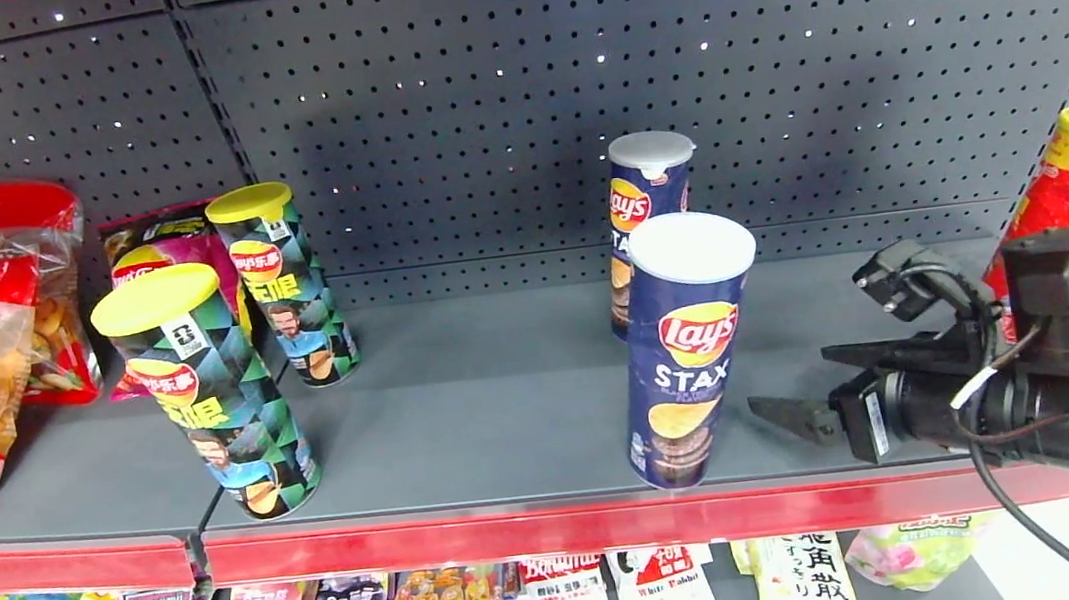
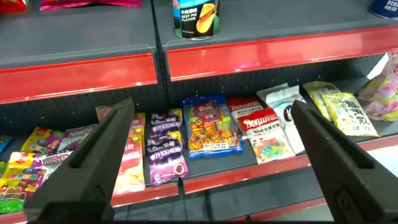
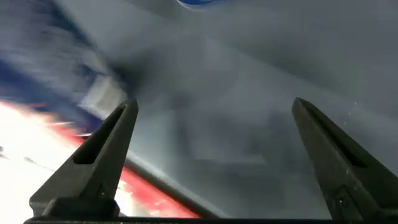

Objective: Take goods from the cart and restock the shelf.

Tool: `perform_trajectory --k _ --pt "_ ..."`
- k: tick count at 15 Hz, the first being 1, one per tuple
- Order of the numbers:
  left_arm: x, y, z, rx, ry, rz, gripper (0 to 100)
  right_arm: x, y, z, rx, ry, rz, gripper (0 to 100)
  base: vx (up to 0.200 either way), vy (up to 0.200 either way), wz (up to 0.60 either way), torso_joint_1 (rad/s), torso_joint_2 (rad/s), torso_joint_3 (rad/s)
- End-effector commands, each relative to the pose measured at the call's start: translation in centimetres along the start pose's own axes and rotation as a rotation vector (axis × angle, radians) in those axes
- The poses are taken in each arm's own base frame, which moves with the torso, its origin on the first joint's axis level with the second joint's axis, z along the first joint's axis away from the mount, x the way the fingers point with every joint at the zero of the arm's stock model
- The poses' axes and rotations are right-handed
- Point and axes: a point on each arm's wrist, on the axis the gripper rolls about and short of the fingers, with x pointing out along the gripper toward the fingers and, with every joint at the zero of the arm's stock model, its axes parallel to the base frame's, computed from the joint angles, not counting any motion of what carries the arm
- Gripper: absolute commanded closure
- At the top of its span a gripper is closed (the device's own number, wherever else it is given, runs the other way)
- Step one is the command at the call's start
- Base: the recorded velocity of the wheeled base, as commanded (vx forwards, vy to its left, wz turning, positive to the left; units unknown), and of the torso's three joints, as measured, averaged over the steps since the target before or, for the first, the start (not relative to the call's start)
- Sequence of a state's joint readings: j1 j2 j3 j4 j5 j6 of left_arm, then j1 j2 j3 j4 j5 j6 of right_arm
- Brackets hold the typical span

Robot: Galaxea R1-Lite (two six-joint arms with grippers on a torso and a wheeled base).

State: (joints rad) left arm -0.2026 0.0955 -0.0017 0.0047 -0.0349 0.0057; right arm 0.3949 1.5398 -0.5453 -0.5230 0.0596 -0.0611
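Logging the right gripper: its jaws are standing apart and gripping nothing, with the fingers pointing level along the shelf toward the front blue can. That can is standing upright at the shelf's front edge, right of centre, long axis vertical, lid up. It is lying just to the robot's left of the nearer fingertip; I am reading a small gap between them, not contact. A second blue can is standing behind it toward the back panel.

I am judging the front blue can as already placed, so the coming move is turning on that gap. Any sweep of the arm toward the left would be tipping a tall can perched near the red lip.

The right arm is by far the nearer one. The left gripper is also hanging open and unloaded, out in front of the candy bags on the lower shelf, with the base of a green-black can above it.

The head view is giving me the can-to-finger spacing. The right wrist view is too smeared for that, offering grey deck, a red strip and a blue sliver I am not identifying
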Motion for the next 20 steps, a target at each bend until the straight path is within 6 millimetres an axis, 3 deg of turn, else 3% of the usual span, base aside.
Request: perform_trajectory --k 1,9,20 --pt "0.0 0.0 0.0 0.0 0.003 0.0 0 1.7 0.1 -0.9 -0.013 0.061 -0.002 0 0.0 0.0 0.0 0.0 0.0 0.0" --pt "0.0 0.0 0.0 0.0 0.003 0.0 0 2.9 0.2 -0.4 -0.058 0.062 0.005 0 0.0 0.0 0.0 0.0 0.0 0.0" --pt "0.0 0.0 0.0 0.0 0.003 0.0 0 3.5 2.1 0.3 -0.091 0.046 0.067 0 0.0 0.0 0.0 0.0 0.0 0.0"
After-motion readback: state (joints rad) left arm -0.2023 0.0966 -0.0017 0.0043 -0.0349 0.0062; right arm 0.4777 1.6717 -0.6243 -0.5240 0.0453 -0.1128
